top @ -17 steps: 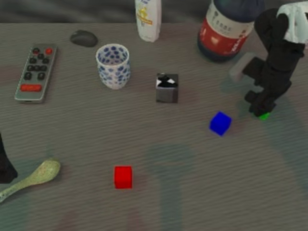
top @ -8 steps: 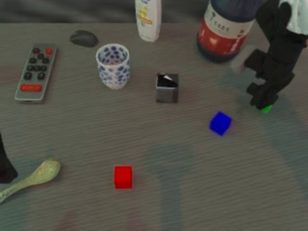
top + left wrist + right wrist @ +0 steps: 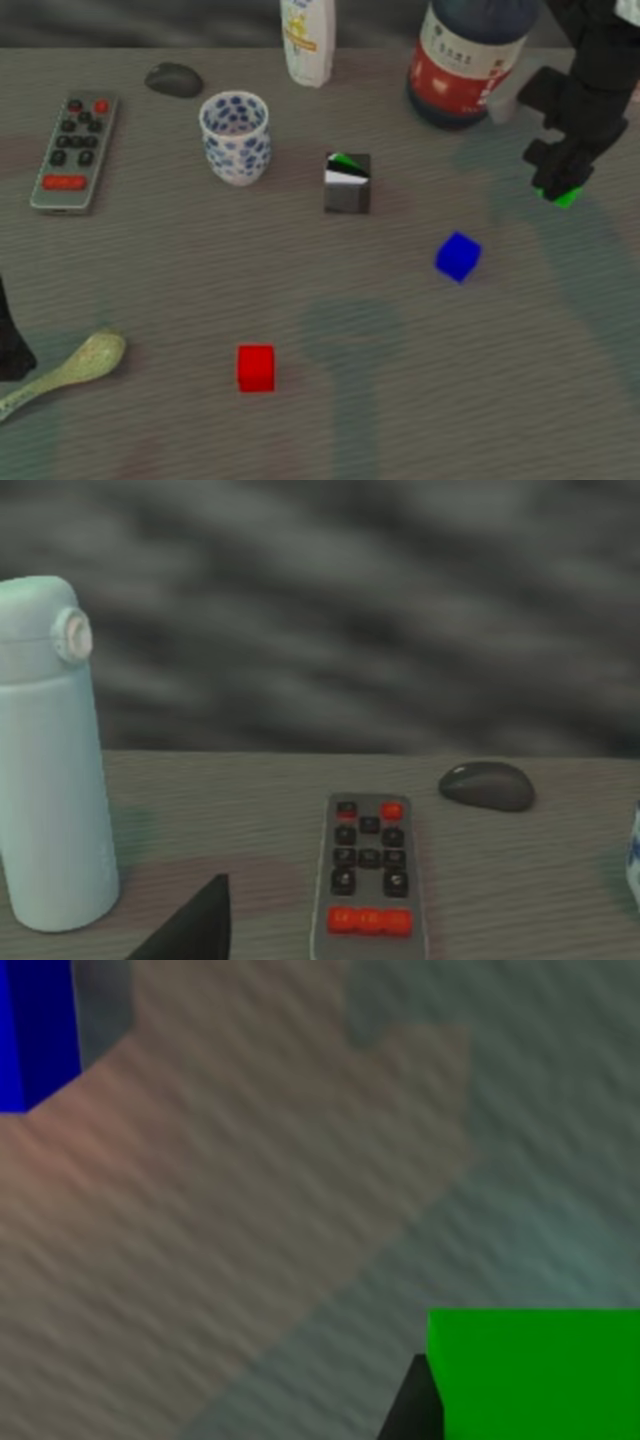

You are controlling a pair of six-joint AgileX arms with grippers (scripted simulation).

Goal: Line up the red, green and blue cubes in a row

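At the table's far right my right gripper (image 3: pixel 556 186) is shut on the green cube (image 3: pixel 565 197), holding it clear of the table. In the right wrist view the green cube (image 3: pixel 535 1370) sits against a dark fingertip (image 3: pixel 408 1412), and the blue cube (image 3: pixel 35 1030) shows at the edge. The blue cube (image 3: pixel 458 256) rests on the table to the left of that gripper and nearer the front. Alone at the front centre-left lies the red cube (image 3: pixel 256 367). My left gripper (image 3: pixel 8 350) is parked at the left edge, open, with one finger (image 3: pixel 195 930) showing.
A remote (image 3: pixel 73 152), a dark mouse (image 3: pixel 174 79) and a spotted cup (image 3: pixel 235 137) occupy the back left. A grey, black and white block (image 3: pixel 347 183) stands mid-table. A white bottle (image 3: pixel 308 40) and a red-labelled dark bottle (image 3: pixel 462 60) stand at the back. A spoon (image 3: pixel 65 373) lies front left.
My right gripper has lifted and carried the green cube toward the back right, away from the blue cube. Nothing else has moved except the red-labelled dark bottle, which has shifted slightly to the left.
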